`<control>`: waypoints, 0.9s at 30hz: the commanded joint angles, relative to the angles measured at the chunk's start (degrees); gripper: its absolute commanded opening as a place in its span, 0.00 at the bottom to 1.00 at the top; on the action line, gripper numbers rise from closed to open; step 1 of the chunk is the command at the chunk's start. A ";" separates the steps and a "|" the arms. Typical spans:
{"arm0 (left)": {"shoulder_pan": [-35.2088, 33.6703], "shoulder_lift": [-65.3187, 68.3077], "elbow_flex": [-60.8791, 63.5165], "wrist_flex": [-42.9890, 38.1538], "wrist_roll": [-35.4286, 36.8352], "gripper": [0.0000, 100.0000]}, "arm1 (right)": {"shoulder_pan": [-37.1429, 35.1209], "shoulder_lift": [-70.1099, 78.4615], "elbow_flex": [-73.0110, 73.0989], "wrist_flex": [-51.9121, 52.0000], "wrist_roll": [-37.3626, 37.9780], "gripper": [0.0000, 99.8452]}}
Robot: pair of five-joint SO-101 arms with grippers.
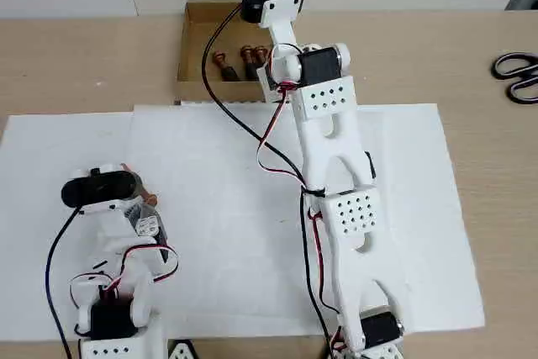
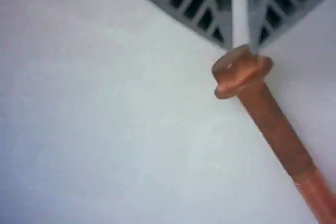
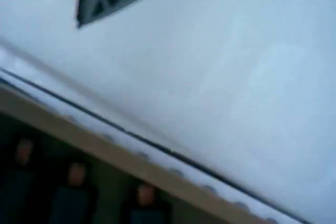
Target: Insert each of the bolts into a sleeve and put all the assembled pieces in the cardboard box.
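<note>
Bolt [image 2: 262,119] is lying on the white sheet [image 1: 218,208], toward the bench's near-left corner. Left gripper [image 2: 241,43] is pinching narrowly, on the head rim only. Risk: so shallow a hold is inviting slipping or swinging on lifting.

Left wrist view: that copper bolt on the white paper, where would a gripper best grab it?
Probably by the shank of the bolt, just behind its flanged head, coming down from above with the left gripper across it. It seems to lie flat on the white paper, so its long round sides are free, and the wider head would stop slipping.
</note>
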 commanded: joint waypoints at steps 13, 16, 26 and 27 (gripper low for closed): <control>-0.26 -0.62 -0.66 -1.49 -0.35 0.01 | 6.64 -22.99 34.99 1.01 0.62 0.22; -0.26 -0.62 -1.89 -2.29 -0.35 0.01 | 7.25 -28.09 45.27 0.92 0.62 0.22; 0.09 -0.62 -2.42 -4.75 -0.44 0.01 | 13.05 -34.33 64.79 0.92 8.00 0.22; 0.09 -0.62 -2.42 -4.75 -0.44 0.01 | 13.32 -34.33 65.41 0.92 8.26 0.22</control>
